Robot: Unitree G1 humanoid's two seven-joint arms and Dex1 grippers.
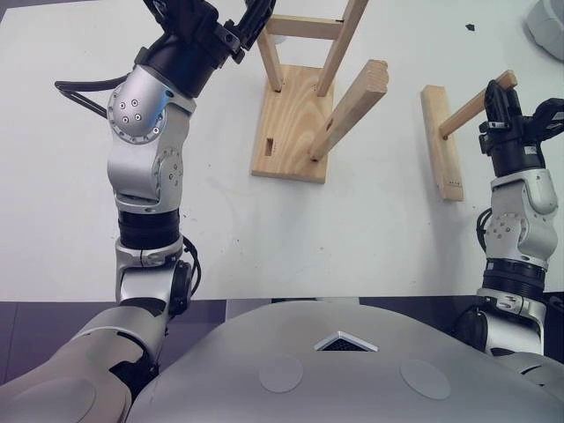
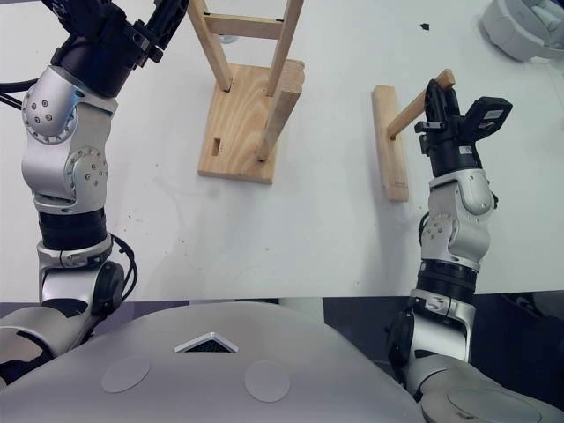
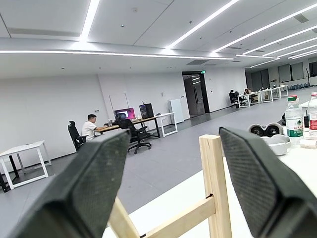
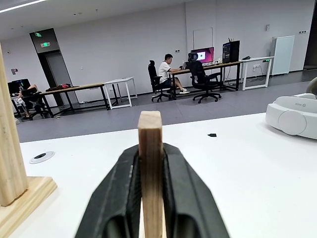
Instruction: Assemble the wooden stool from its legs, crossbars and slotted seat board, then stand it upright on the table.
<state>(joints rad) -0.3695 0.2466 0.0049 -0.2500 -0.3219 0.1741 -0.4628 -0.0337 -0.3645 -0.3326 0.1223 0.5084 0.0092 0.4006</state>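
My right pincer was clamped on the thin crossbar sticking up from the loose leg, which lay on the table well right of the seat board. My left pincer stood wide open about a standing leg at the board's far end. I judged the wood light, stiff, slightly slick, its joints loose; better to grip the leg itself near the joint

The white table carries the slotted seat board lying flat at the far centre, a loose wooden leg flat to its right, well apart, and a white device at the far right corner.
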